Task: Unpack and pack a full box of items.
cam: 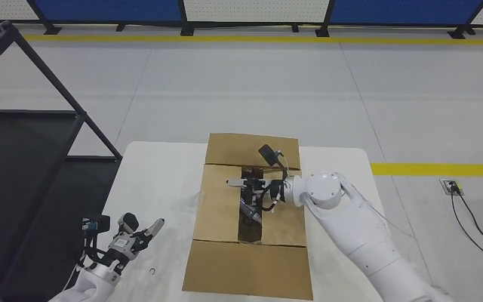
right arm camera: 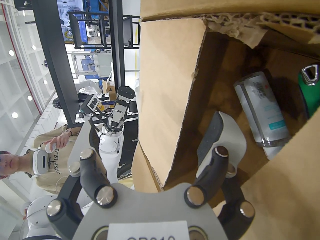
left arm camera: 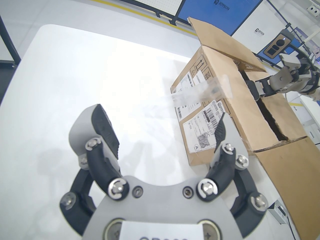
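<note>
A brown cardboard box (cam: 249,264) stands in the middle of the white table (cam: 158,174), its top flaps nearly closed with a dark slit between them. My right gripper (cam: 253,198) is at that slit, open. In the right wrist view the right gripper (right arm camera: 155,123) straddles a flap (right arm camera: 165,81), one finger inside the box and one outside. Inside lie a clear bottle with a teal label (right arm camera: 262,111) and a green item with a silver ring (right arm camera: 308,88). My left gripper (left arm camera: 162,114) hangs open and empty over the table beside the box's labelled side (left arm camera: 197,126).
A black rack (cam: 45,166) stands off the table's left edge. A small ring-like bit (cam: 152,272) lies near the left gripper. Bare table stretches left of the box. The box's outer flaps (left arm camera: 295,171) hang open at both ends.
</note>
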Controlling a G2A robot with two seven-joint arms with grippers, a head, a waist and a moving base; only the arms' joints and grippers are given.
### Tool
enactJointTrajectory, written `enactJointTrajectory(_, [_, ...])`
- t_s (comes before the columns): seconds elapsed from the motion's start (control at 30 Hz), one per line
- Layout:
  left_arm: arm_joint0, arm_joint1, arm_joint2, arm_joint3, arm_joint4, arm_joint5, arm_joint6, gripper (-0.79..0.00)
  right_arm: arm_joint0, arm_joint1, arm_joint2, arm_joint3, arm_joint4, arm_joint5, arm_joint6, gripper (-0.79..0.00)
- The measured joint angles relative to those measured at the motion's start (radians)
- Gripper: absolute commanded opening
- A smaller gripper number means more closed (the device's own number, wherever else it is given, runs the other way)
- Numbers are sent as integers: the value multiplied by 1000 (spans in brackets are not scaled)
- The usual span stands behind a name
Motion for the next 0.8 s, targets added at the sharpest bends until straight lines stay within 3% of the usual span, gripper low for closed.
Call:
enactJointTrajectory(0.37, [11, -1, -1, -7, 9, -11, 6, 0, 49, -36, -26, 86, 71, -88, 45, 0])
enactJointTrajectory(0.8, [15, -2, 0, -7, 11, -13, 10, 0, 76, -52, -14, 53, 93, -134, 41, 0])
